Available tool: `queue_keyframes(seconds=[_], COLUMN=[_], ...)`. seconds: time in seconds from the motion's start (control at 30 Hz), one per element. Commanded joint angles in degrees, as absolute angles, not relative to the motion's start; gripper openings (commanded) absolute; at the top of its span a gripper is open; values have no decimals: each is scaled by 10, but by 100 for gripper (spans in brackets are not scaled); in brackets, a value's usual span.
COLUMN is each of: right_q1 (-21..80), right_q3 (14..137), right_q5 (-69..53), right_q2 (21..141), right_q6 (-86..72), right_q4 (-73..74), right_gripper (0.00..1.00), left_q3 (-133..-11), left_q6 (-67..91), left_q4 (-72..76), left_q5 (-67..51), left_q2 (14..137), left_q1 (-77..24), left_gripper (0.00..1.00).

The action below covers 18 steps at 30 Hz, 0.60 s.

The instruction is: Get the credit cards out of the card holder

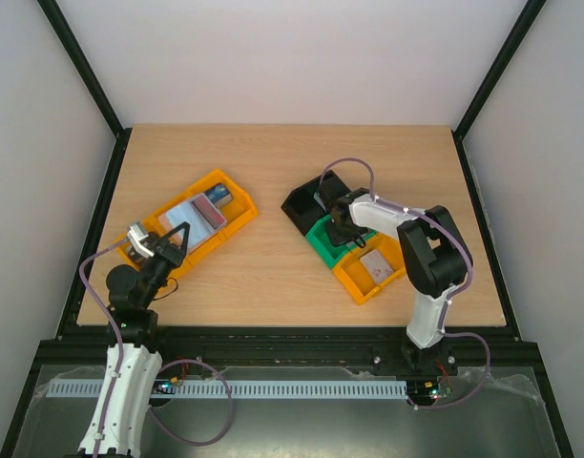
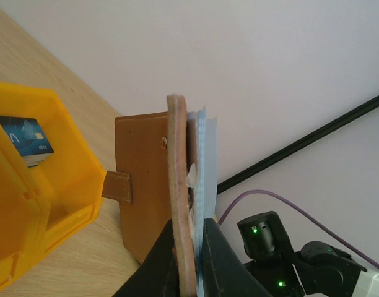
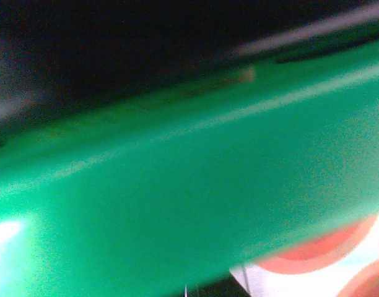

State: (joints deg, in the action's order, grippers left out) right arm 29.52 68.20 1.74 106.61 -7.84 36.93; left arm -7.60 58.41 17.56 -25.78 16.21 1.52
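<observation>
Brown leather-like holder [image 2: 146,185], likely light and floppy, sits clamped by one edge in left tool [image 2: 189,247], a sound hold; right tool [image 1: 336,221] opening unreadable.

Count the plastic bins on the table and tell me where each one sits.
6. Three orange bins lie at the left of the table. A black bin, a green bin and another orange bin stand side by side in a diagonal row at the right. None seems hidden.

print on the blue card [image 2: 25,141] is unreadable.
</observation>
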Motion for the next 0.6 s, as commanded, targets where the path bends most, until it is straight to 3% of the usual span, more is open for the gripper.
queue_keyframes(seconds=[0.0,0.23,0.57], right_q1=[292,291,292], right_q3=[700,704,704], right_q5=[121,129,-45], right_q2=[1082,1067,934], right_q6=[-83,-86,-23], right_q4=[376,362,325], right_gripper=[2,2,2], left_q3=[-73,-73,-70], left_q6=[580,579,553], left_q4=[193,192,208], left_q5=[-255,-254,-277], left_q2=[157,156,156], left_q1=[13,13,12], left_gripper=[2,2,2])
